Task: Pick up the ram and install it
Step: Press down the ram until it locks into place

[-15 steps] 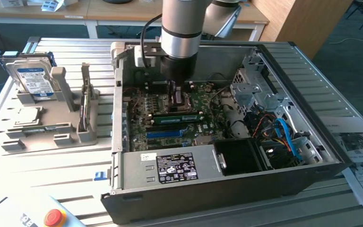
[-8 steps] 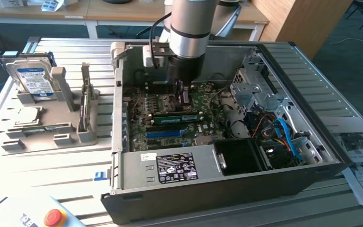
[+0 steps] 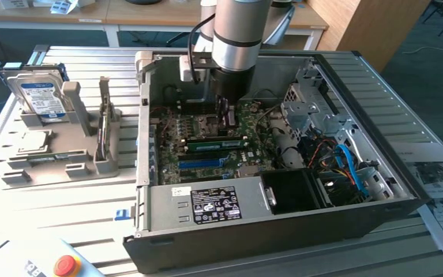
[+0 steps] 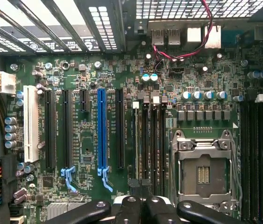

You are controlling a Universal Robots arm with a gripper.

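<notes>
Hovering over the green motherboard [image 4: 122, 70], black pincer [image 4: 140, 201] fully closed, thin green ram [image 3: 215, 142] seated in slot.

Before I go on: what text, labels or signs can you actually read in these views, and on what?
None can be read.
Hard drive: blue-and-white label, print too small.
Power supply: black label and white sticker, blurred.
Motherboard: white slot lettering, too small.
Printed sheets: illegible.

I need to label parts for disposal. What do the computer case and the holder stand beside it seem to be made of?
Computer case: probably sheet metal, dark outside, bare grey inside with stamped, perforated panels. Holder stand: looks like matte grey plastic, with blocky moulded or printed slots; the exact type is unclear.
</notes>
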